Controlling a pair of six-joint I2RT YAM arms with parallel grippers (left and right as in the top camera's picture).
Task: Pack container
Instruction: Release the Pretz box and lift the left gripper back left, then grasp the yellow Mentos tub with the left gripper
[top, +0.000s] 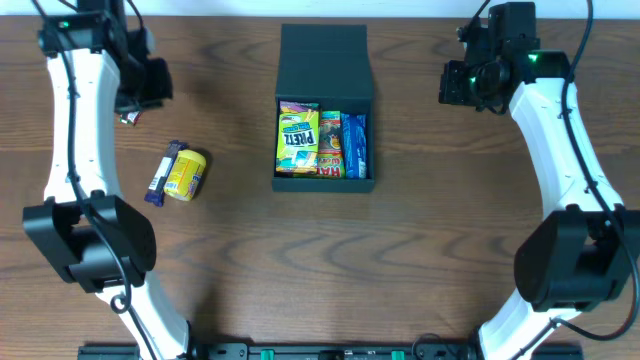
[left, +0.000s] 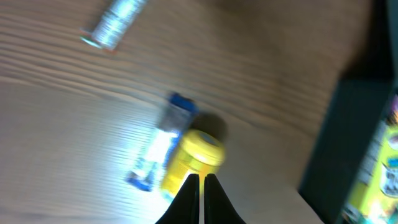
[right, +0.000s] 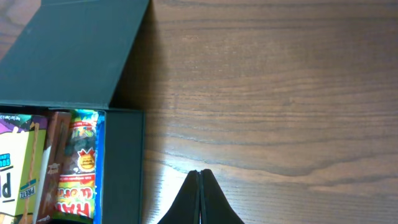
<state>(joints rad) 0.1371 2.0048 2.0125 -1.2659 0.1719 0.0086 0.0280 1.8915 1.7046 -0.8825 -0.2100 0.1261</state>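
The container (top: 288, 182), a dark teal box, stands open at the table's middle with its lid (top: 323, 58) folded flat behind it. Inside lie a yellow Pretz packet (top: 297, 140), a red packet (top: 330, 146) and a blue packet (top: 354, 145). To its left, a yellow can (top: 187, 174) and a dark blue bar (top: 160, 172) rest side by side on the wood. My left gripper (top: 143, 88) hovers shut and empty above and behind them; in the left wrist view its tips (left: 200, 178) point at the yellow can (left: 198, 157). My right gripper (top: 462, 82) is shut and empty, right of the container wall (right: 124, 168).
A small silvery wrapper (top: 128, 118) lies near the left arm; in the left wrist view this wrapper (left: 115, 23) shows blurred at the top. The container's edge (left: 348, 143) fills that view's right side. Both arm bases stand at the table's front corners.
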